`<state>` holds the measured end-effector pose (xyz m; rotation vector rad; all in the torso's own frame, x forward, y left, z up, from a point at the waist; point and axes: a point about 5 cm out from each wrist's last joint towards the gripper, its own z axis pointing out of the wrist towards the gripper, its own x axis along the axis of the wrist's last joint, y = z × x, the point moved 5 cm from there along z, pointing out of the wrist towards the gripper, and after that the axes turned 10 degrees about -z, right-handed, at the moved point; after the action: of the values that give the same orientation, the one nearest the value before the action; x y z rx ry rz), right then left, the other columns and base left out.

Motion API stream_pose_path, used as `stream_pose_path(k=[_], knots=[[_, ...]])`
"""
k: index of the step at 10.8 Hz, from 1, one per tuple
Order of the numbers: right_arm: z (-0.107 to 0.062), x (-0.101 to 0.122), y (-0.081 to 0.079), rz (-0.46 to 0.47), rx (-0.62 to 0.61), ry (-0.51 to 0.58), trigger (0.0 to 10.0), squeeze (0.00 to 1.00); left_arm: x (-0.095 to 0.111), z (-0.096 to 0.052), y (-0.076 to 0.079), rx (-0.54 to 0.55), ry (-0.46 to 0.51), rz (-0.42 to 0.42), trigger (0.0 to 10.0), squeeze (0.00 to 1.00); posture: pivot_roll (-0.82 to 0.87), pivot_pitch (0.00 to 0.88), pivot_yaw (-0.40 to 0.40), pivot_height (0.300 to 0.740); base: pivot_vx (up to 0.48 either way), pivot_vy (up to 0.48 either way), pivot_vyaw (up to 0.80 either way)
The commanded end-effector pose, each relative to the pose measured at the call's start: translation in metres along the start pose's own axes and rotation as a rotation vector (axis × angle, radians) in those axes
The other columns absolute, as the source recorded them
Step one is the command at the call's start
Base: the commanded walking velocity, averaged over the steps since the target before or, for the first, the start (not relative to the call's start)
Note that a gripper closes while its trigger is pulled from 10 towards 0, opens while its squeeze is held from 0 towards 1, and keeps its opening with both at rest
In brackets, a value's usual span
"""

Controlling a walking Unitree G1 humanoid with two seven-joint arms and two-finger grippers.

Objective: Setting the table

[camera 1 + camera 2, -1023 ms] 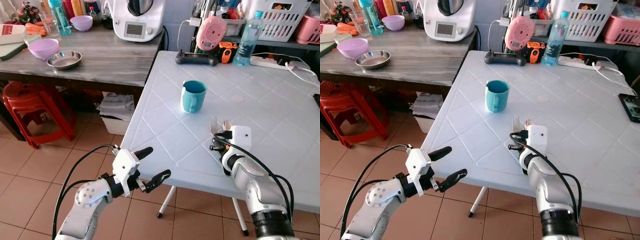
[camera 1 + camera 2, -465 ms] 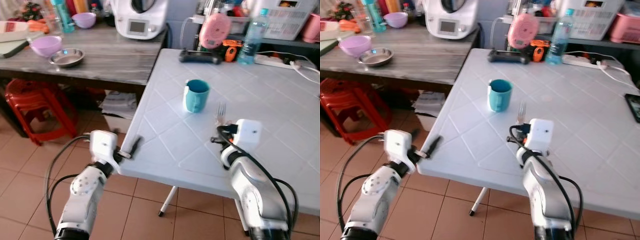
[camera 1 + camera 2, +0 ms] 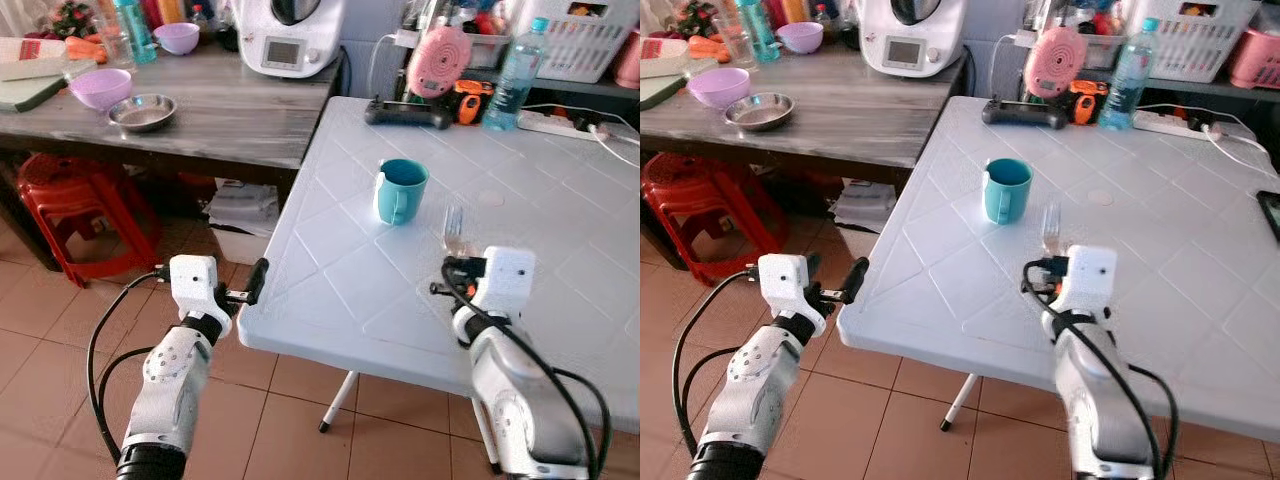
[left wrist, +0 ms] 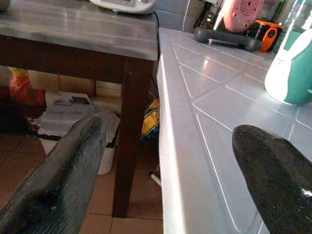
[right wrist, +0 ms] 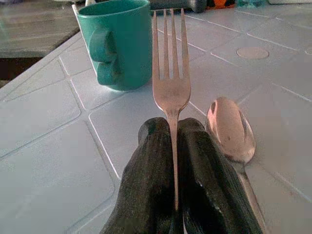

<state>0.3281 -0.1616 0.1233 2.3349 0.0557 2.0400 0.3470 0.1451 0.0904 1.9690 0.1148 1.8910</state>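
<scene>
We are holding a fork over the white table, ready to lay it.

From the head, our right gripper (image 3: 452,262) is clamping the fork (image 3: 453,226) nearly level, the teal mug (image 3: 400,190) beyond. At the right wrist, a spoon (image 5: 229,129) is lying beside our fingers (image 5: 151,175); the fork looks light, stiff and slippery, best gripped mid-handle. At the left wrist, our left gripper (image 4: 165,170) is gaping at the table (image 4: 204,141) edge.

On the table (image 3: 560,230), the mug (image 3: 400,191) stands behind-left of the fork (image 3: 455,228).

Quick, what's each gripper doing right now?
Left gripper: open, holding nothing, at the white table's edge.
Right gripper: shut on the fork.
</scene>
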Motion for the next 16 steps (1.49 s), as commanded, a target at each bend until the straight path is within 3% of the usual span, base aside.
stream_pose_path(k=[1,4,9,11,16], knots=[[-0.003,0.011,0.002,-0.008,-0.009,0.045,10.0,0.0,-0.001,0.003,0.006,-0.011,-0.005,-0.015,10.0,0.0,0.0,0.008,-0.003,0.74,0.0,0.259,-0.8],[-0.002,0.018,0.004,0.005,-0.008,0.085,10.0,0.0,-0.007,0.005,0.015,-0.034,-0.014,-0.011,10.0,0.0,-0.01,0.0,-0.002,0.74,0.0,0.326,-0.68],[-0.002,0.024,0.008,0.04,-0.014,0.132,10.0,0.0,-0.009,0.01,0.022,-0.047,-0.014,-0.013,10.0,0.0,-0.01,0.0,-0.005,0.74,0.0,0.336,0.0],[-0.005,0.034,0.01,0.05,-0.017,0.187,10.0,0.0,-0.004,0.012,0.02,-0.037,0.006,-0.016,10.0,0.0,-0.02,0.0,-0.005,0.74,0.0,0.339,0.0],[-0.006,0.029,0.008,0.062,-0.017,0.185,10.0,0.0,0.003,0.016,0.016,-0.021,0.029,-0.005,10.0,0.0,-0.01,0.0,0.004,0.74,0.0,0.349,0.16]])
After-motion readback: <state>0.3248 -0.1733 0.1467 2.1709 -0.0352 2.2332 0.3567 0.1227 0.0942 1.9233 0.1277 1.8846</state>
